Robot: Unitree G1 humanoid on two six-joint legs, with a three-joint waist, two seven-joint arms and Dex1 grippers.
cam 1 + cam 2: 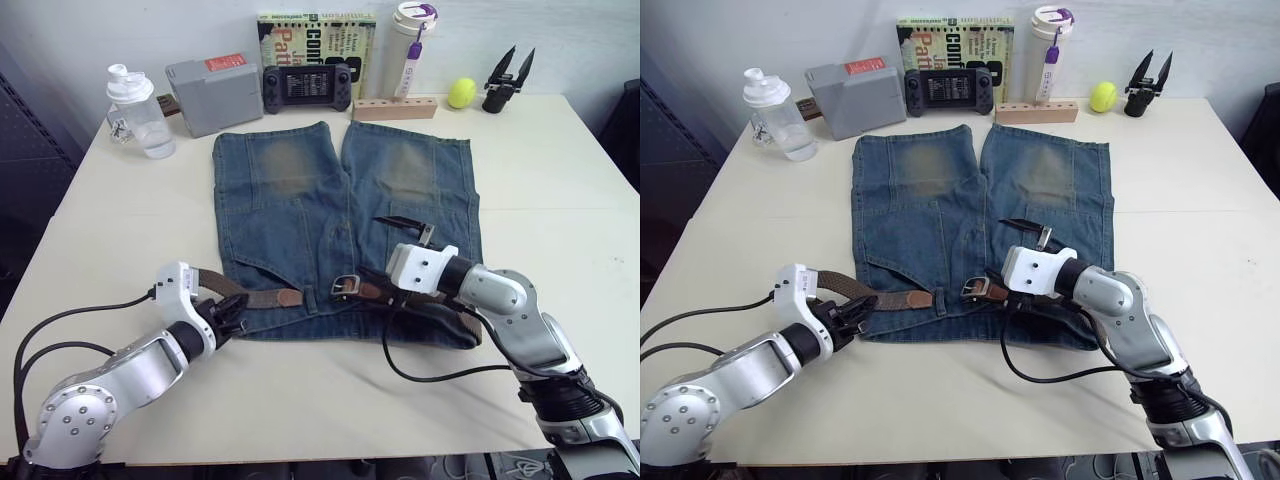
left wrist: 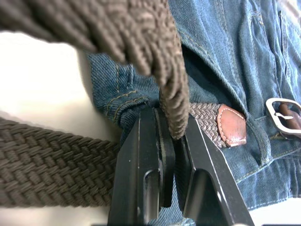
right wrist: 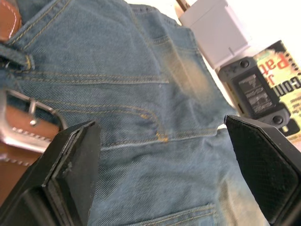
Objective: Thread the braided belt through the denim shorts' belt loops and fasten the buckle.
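You're looking at faded blue cloth on the denim shorts [image 1: 340, 200], twill weave rough up close, with worn tan patches and tan stitching. The braided belt [image 2: 56, 167] is coarse woven cord, matt brown, ending in a smooth, slightly glossy tan leather-look tip [image 2: 232, 126]. The buckle [image 2: 283, 109] is bright silver metal with a soft sheen. Your left gripper [image 2: 171, 141] has matt black plastic-looking fingers pinching the braid; the right gripper [image 3: 164, 165] shows the same dull black pads, spread wide. Under it all, the table [image 1: 560, 200] is a smooth, matt cream surface.
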